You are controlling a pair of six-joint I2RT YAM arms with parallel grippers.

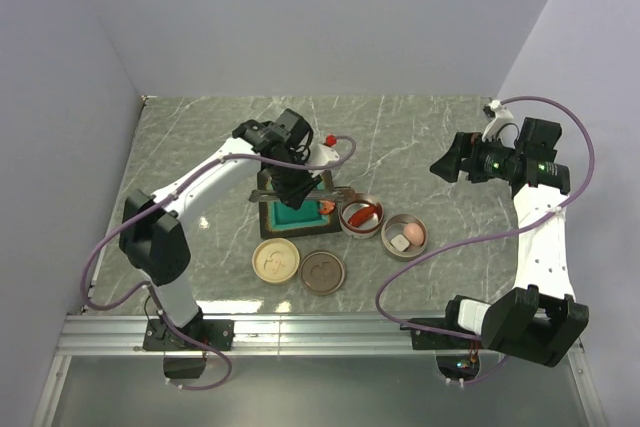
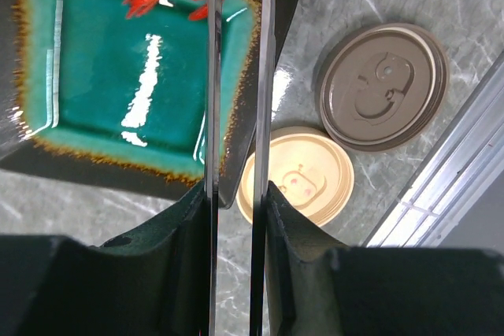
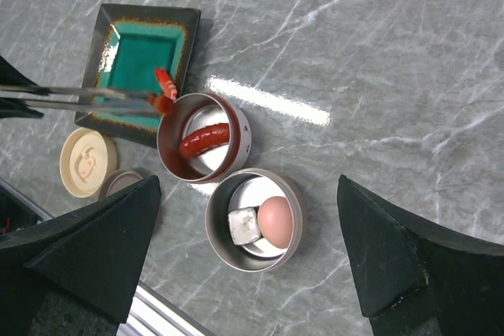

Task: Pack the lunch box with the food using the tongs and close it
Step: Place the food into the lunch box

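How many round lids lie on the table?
2. The cream lid lies just before the tray, toward the arms; the brown lid lies beside it, on its right. None seems hidden.

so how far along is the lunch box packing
Done: the sausage sits in the red tin, the egg and cube in the grey tin. In hand: the left gripper holds the tongs, tips at the shrimp over the tray edge. To do: shrimp into a tin, then the cream lid and brown lid, lying on the table, go on.
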